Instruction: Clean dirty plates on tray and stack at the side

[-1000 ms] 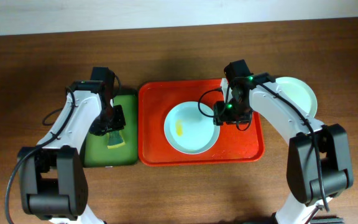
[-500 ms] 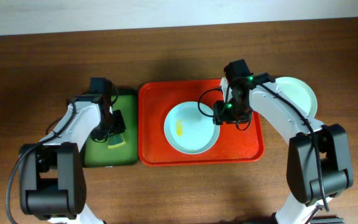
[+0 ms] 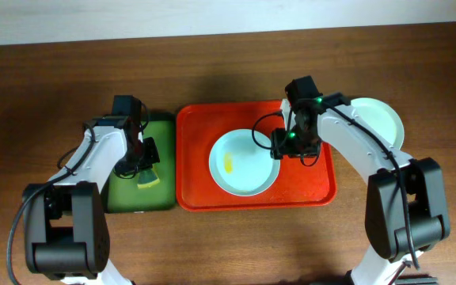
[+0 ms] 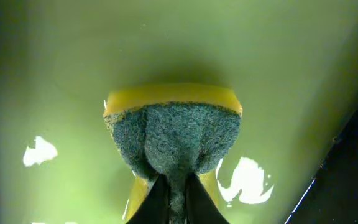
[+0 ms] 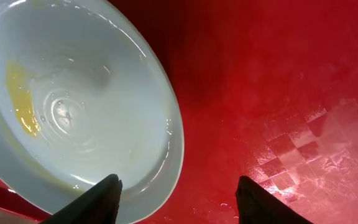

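Spotter: Plate (image 3: 244,164) with the yellow smear (image 3: 228,164) lies in the red tray (image 3: 315,186), just left of your right gripper (image 5: 185,199). Its jaws stand wide and straddle the plate's rim, one finger inside and one over the tray floor.

Operator: And the left?

Spotter: Your left gripper (image 4: 176,199) pinches the sponge (image 4: 173,134) over the green tray (image 3: 161,127), which sits beside the red tray's left edge. The smear is on the plate's left half, but your right arm looks nearer to it.

Operator: Anything stacked?

Spotter: One pale plate (image 3: 382,119) rests on the table (image 3: 54,79) to the right, off the tray.
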Robot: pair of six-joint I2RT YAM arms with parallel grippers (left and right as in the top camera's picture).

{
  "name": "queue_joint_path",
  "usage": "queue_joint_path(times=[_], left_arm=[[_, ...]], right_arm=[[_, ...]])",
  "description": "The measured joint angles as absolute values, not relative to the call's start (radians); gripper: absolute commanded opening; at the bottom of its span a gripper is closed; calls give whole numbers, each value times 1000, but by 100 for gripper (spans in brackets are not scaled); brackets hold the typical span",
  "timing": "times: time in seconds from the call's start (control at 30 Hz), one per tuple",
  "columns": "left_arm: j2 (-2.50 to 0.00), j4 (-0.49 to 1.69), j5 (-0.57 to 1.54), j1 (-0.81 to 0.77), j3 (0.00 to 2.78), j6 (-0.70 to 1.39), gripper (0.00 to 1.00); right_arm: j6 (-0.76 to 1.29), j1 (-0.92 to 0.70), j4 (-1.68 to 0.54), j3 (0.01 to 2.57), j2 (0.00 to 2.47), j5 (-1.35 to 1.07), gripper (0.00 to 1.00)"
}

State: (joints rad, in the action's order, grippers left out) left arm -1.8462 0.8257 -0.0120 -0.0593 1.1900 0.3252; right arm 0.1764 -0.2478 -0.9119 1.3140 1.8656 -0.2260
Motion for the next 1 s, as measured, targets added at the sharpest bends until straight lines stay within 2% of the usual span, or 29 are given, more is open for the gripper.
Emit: queue_joint_path(times=[0.03,0.1,0.23,0.27,0.33,0.37,0.4,0.5,0.53,0.57,0.6,0.63,0.67,0.73,0.9,1.0], left_arm=[[-1846,826,-12,-59,1189,325,15],[-1846,825,-12,-59,1189,325,16],[-1846,825,-12,-59,1189,325,16],[-1846,825,-12,-59,1189,325,16],[-1846,825,-12,-60,1189,314,16],[-1846,825,-12,-60,1189,313,16],[-1846,823,-12,-60,1189,313,15],[-1846,822,-15,-62,1189,313,16],[-1846,822,-15,-62,1189,309,16],[-1846,822,-15,-62,1189,306,15],[-1846,822,-16,-62,1189,306,14],[-1846,821,-16,-65,1189,306,14],[-1846,817,-16,-65,1189,298,14],[-1846,810,-20,-71,1188,287,14],[-1846,799,-19,-72,1188,256,11],[-1846,767,-19,-72,1187,202,0]], right_arm=[[177,-248,-896,1293,1864,-226,61],[177,-248,-851,1234,1864,-226,50],[179,-248,-829,1224,1864,-229,45],[185,-248,-812,1208,1864,-230,38],[205,-251,-775,1179,1864,-229,32],[214,-255,-765,1174,1864,-230,14],[226,-273,-750,1174,1864,-229,4],[283,-304,-742,1173,1864,-229,7],[313,-304,-742,1173,1864,-229,27],[343,-304,-741,1173,1864,-229,38],[370,-304,-727,1173,1864,-229,40],[380,-305,-718,1173,1864,-229,40],[387,-305,-699,1172,1864,-229,34],[391,-307,-659,1146,1863,-229,4],[466,-318,-638,1117,1863,-234,4],[593,-318,-636,1117,1863,-252,4]])
